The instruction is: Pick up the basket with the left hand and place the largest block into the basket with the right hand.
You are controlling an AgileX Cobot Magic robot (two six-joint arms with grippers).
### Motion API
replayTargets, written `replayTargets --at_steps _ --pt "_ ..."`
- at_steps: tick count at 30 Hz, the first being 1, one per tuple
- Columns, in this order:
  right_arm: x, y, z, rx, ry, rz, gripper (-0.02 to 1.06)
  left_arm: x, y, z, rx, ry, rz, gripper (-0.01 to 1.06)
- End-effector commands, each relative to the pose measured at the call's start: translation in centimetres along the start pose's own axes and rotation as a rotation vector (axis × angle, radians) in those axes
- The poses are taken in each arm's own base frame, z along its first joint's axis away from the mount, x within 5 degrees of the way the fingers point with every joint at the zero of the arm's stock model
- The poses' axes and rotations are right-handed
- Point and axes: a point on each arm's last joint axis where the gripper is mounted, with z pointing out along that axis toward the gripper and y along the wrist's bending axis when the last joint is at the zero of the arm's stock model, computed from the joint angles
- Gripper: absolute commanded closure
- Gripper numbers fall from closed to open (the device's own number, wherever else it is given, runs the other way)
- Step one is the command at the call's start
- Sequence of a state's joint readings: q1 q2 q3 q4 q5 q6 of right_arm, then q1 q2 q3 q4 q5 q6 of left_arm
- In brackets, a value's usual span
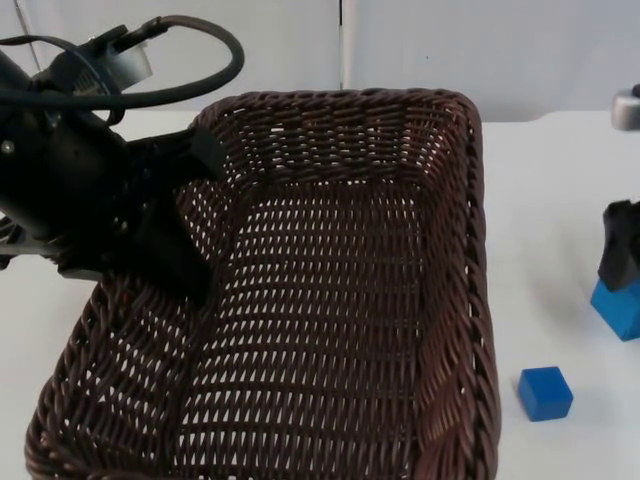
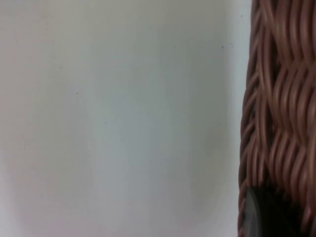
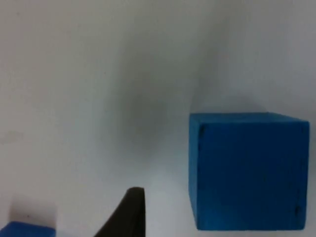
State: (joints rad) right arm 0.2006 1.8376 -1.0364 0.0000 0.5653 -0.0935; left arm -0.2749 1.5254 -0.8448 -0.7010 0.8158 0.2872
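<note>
A dark brown wicker basket (image 1: 340,280) looms large in the top view. My left gripper (image 1: 185,265) is shut on the basket's left rim. One black finger reaches down the inside of that wall, and the woven wall (image 2: 281,98) runs beside a black fingertip (image 2: 264,215). The largest blue block (image 1: 622,310) sits on the table at the far right edge. My right gripper (image 1: 620,265) hangs open just above the block. In the right wrist view the block (image 3: 247,170) lies beside a black fingertip (image 3: 129,212), with a white gap between them.
A smaller blue block (image 1: 545,392) lies on the white table (image 1: 560,200) right of the basket, in front of the large one; its edge (image 3: 24,229) appears in the right wrist view. The grey partition wall (image 1: 450,40) closes the back.
</note>
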Motion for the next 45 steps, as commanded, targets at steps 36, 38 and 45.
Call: replayTargets --at_steps 36,38,45 --pt "-1.1 0.0 -2.6 0.022 -0.135 -0.018 1.05 -0.1 -0.3 -0.3 0.010 -0.029 -0.012 1.05" --pt "-1.0 0.0 -5.0 0.022 -0.170 -0.012 1.05 -0.1 -0.3 -0.3 0.009 -0.029 -0.010 1.05" --pt "-0.2 0.1 -11.3 0.034 -0.285 -0.010 1.05 -0.1 -0.3 -0.3 0.009 -0.029 -0.010 1.05"
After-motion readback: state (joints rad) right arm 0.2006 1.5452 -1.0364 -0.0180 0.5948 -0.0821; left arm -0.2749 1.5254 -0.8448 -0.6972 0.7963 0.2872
